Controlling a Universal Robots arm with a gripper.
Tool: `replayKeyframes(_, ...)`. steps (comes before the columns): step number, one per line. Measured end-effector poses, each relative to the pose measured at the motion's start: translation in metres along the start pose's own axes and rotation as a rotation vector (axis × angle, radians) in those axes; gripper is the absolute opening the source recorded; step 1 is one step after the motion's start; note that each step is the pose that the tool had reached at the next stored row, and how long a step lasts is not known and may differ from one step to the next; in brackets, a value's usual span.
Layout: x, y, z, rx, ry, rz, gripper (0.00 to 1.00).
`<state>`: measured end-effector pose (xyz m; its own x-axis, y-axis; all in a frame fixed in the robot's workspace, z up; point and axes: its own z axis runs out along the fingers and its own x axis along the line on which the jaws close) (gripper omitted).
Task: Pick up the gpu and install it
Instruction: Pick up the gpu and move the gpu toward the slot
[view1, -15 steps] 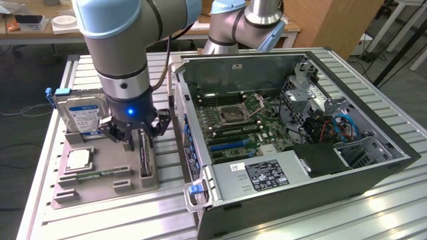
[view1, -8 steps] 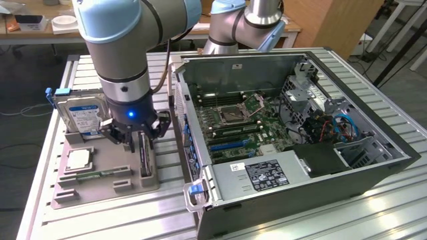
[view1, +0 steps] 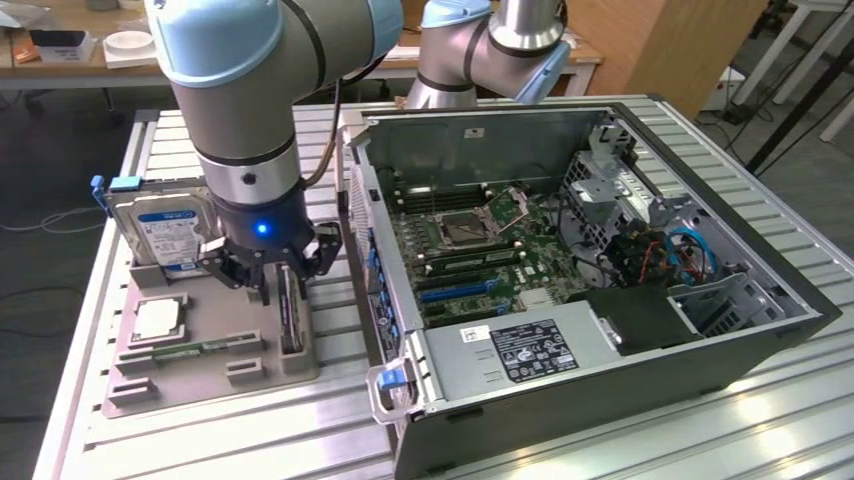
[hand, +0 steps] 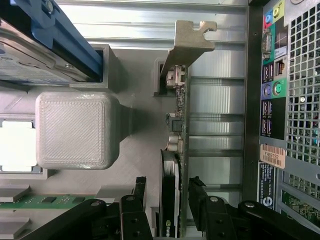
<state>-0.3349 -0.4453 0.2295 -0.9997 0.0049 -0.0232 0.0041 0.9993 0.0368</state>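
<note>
Fingers (hand: 141, 190) released and spread, one on either side of the gpu (hand: 171, 165), which stands on edge in a slot of the grey fixture (view1: 187, 378) directly under the gripper (view1: 280, 275). Past the fingertips is the card's silver bracket (hand: 192, 40). Hard drive (view1: 163, 235) sits off one finger's side, open PC case (view1: 601, 410) off the other.

An open black tower computer case (view1: 601, 410) is laid on its side on the ribbed aluminium desk (view1: 267, 430), its green motherboard (view1: 494, 250) exposed. Beside it is set a grey plastic holder (view1: 200, 378). In the holder a silver hard drive with a blue-white label (view1: 167, 235) is stood upright, while a square silver processor chip (view1: 156, 320) is laid flat and a narrow green memory stick (view1: 200, 350) is stood on edge.
</note>
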Motion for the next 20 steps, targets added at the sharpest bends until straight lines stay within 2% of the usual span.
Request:
replayKeyframes(6, 0.0000, 0.0000, 0.0000, 0.0000, 0.0000, 0.000, 0.46)
replayKeyframes(7, 0.0000, 0.0000, 0.0000, 0.0000, 0.0000, 0.000, 0.39)
replayKeyframes(20, 0.0000, 0.0000, 0.0000, 0.0000, 0.0000, 0.000, 0.39)
